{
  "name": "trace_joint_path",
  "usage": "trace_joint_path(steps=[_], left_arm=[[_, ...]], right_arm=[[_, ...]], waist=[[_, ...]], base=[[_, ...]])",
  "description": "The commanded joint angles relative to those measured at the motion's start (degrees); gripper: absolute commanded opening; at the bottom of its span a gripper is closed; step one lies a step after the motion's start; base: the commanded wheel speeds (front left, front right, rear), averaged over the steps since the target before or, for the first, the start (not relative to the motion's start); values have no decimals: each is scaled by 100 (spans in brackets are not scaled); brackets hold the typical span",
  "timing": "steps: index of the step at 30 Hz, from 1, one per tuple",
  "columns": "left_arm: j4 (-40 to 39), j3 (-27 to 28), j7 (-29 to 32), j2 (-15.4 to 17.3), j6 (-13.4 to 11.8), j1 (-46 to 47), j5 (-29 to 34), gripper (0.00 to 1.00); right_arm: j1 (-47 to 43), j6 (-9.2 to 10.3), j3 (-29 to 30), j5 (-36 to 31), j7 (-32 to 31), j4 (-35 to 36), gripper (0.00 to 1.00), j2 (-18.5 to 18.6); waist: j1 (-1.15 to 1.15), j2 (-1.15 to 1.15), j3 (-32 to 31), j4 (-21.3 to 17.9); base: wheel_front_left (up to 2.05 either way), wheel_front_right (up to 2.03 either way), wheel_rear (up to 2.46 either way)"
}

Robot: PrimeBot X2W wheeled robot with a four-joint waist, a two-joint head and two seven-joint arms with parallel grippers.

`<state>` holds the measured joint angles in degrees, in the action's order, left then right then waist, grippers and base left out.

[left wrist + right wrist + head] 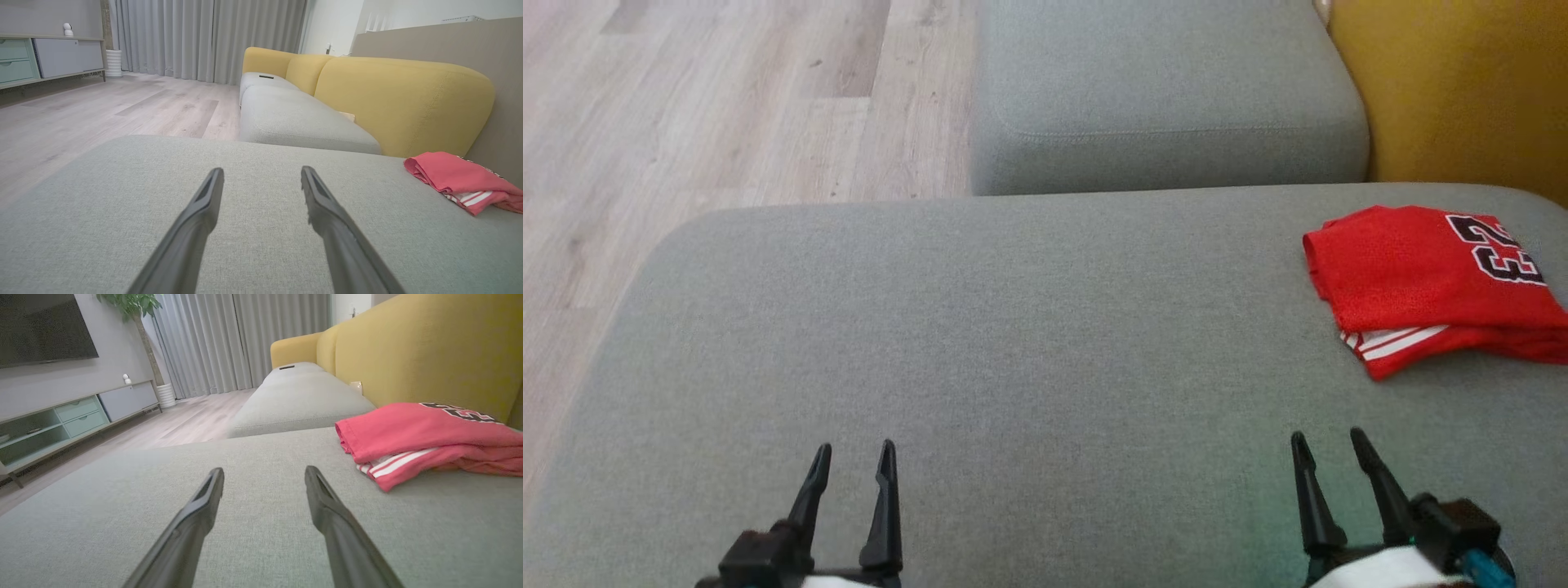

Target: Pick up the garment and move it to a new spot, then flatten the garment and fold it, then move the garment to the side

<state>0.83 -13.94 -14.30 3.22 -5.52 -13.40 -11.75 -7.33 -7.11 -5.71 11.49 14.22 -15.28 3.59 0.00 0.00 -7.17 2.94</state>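
A red garment (1421,286) with white stripes and black numerals lies folded at the far right of the grey sofa cushion (980,343), against the yellow backrest. The left wrist view has the garment (466,181) at its right edge; in the right wrist view the garment (425,437) sits close ahead on the right. My left gripper (854,449) stands open at the lower left over bare cushion, far from the garment. My right gripper (1327,437) is open at the lower right, a short way in front of the garment, holding nothing.
A second grey seat cushion (1168,90) lies beyond, with the yellow backrest (1462,90) on the right. Wooden floor (711,98) runs along the left past the cushion's edge. A TV cabinet (61,424) and curtains (241,339) stand further off.
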Motion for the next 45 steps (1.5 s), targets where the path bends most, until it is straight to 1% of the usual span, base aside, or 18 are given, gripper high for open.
trace_joint_path(steps=[1,4,6,15,16,21,33,34,44,45], left_arm=[[-203,209,-70,-35,-15,195,24,100],[-200,207,-70,-35,-30,143,0,100],[-163,180,-70,-35,19,128,16,100],[-4,260,-70,-35,67,175,240,100],[164,45,0,2,58,-75,212,0],[521,6,17,2,59,-174,141,0],[589,136,162,53,173,26,-714,0],[608,158,187,60,195,63,-855,0],[694,272,316,92,301,242,-1555,0],[694,272,316,92,301,242,-1555,0]], right_arm=[[193,-37,-96,-40,76,230,100,-5],[91,-37,-88,-42,77,281,100,-33],[60,-37,-128,9,77,287,100,-44],[47,-37,-280,106,77,352,100,-64],[-155,0,-149,85,0,160,0,-89],[-261,1,-152,162,-19,-187,0,-90],[-107,-3,-69,973,-178,-155,0,-49],[-80,-4,-55,1107,-205,-151,0,-43],[48,-7,23,1771,-344,-126,0,-18],[48,-7,23,1771,-344,-126,0,-18]], waist=[[0,0,-21,-12],[0,0,-51,-40],[0,0,-58,-51],[0,0,-48,-122],[1,0,-52,-116],[1,0,-42,-131],[1,0,33,-147],[1,0,46,-150],[1,0,108,-163],[1,0,108,-163]], base=[[0,0,0],[0,0,0],[0,0,0],[0,0,0],[0,0,0],[0,0,0],[0,0,0],[0,0,0],[0,0,0],[0,0,0]])
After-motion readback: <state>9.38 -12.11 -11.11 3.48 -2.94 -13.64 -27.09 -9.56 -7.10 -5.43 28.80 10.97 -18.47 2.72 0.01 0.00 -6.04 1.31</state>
